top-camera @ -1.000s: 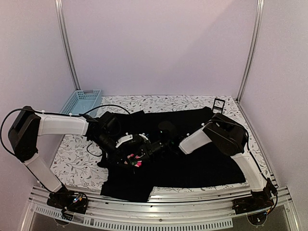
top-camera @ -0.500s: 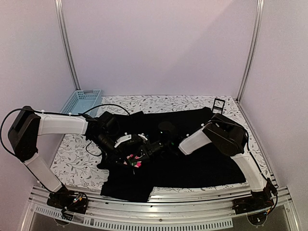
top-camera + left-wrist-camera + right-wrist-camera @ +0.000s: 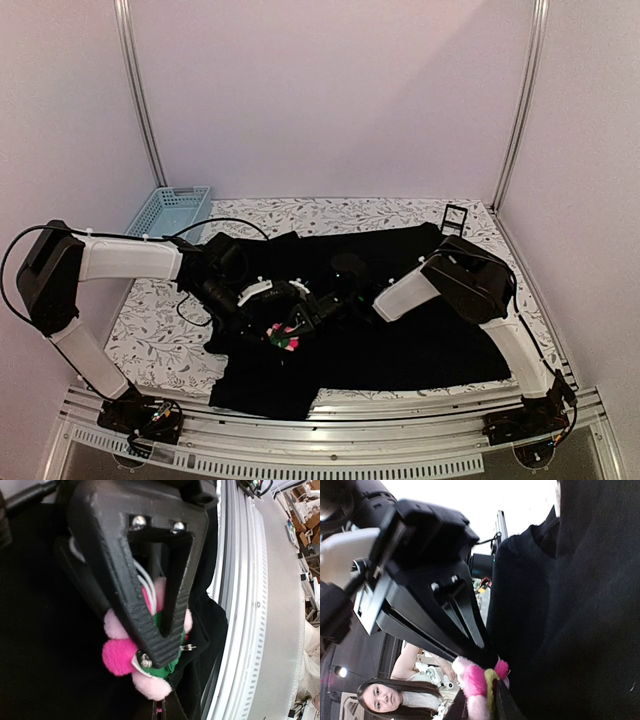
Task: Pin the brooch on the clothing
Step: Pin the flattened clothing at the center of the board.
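**Top view.** The clothing point(image 3: 420, 340), a black shirt, lies spread over a worktop point(image 3: 150, 330) with a leafy pattern. The left arm reaches in from 9 o'clock and the right arm from 3 o'clock, and they meet a little left of centre above the shirt. The left gripper point(image 3: 283, 322) is pressed together on the brooch point(image 3: 288, 338), which shows as a small pink spot at about 7 o'clock from the picture's centre. The right gripper point(image 3: 312, 312) sits just beside it on the 2 o'clock side. Its fingers are too dark to read here. A pale blue basket point(image 3: 168, 212) stands at 10 o'clock, off the shirt. A small black stand point(image 3: 455, 215) is at 2 o'clock near the worktop's back edge.

**Left wrist view.** The left gripper point(image 3: 145, 645) pinches the brooch point(image 3: 119, 656). Pink petals and a strip of green bulge out around the fingertip toward 7 o'clock. Black cloth point(image 3: 40, 655) fills the 9 o'clock half, and a metal rail point(image 3: 240, 630) runs down the 3 o'clock side.

**Right wrist view.** The left gripper point(image 3: 487, 656) comes in from 10 o'clock with the brooch point(image 3: 476, 680) at its tip, at 6 o'clock and touching the shirt point(image 3: 570, 605). The two dark tips of the right gripper point(image 3: 482, 708) flank the brooch's lower edge. One cannot tell whether they grip it.
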Action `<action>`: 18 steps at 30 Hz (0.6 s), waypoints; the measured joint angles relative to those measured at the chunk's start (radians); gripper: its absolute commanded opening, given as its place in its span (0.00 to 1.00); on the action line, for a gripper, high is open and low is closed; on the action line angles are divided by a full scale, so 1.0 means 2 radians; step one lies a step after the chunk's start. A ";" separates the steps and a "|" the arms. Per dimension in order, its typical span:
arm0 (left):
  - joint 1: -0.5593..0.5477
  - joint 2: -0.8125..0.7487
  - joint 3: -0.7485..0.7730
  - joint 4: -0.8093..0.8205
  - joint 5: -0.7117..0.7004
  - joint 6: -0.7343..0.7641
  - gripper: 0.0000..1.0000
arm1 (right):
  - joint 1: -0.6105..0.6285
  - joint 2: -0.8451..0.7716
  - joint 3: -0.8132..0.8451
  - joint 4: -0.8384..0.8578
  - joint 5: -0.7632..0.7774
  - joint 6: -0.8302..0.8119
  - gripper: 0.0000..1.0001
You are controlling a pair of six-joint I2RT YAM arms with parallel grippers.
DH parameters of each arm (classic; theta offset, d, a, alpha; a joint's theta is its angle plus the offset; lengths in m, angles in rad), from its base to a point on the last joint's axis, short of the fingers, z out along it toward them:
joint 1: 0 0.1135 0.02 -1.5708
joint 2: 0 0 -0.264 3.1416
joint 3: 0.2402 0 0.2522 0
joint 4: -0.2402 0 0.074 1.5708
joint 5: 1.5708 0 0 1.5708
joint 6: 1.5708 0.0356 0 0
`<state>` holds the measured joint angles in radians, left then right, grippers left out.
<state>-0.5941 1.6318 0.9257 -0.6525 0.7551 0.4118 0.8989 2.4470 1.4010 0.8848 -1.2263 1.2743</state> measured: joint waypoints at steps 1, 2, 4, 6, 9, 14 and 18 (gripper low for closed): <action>0.000 0.000 0.000 0.001 0.001 -0.003 0.00 | -0.001 0.000 0.000 0.000 0.001 0.001 0.30; 0.000 0.000 0.000 0.001 0.002 -0.007 0.00 | -0.002 0.000 0.000 0.001 0.007 0.002 0.35; -0.001 0.000 0.000 0.009 0.006 -0.012 0.00 | -0.005 -0.003 -0.004 0.002 0.021 0.004 0.45; -0.001 0.000 0.001 0.016 0.006 -0.016 0.00 | -0.011 -0.012 -0.016 -0.005 0.033 -0.002 0.49; -0.001 0.000 0.001 0.017 0.008 -0.015 0.00 | -0.022 -0.030 -0.026 -0.037 0.056 -0.030 0.55; 0.000 0.000 0.002 0.012 0.010 0.002 0.00 | -0.032 -0.070 -0.027 -0.115 0.082 -0.114 0.71; 0.001 0.000 0.003 0.007 0.010 0.013 0.00 | -0.034 -0.104 -0.032 -0.177 0.104 -0.189 0.76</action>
<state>-0.5922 1.6318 0.9314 -0.6384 0.7742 0.4370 0.8310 2.2387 1.3361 0.5312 -1.0191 0.8963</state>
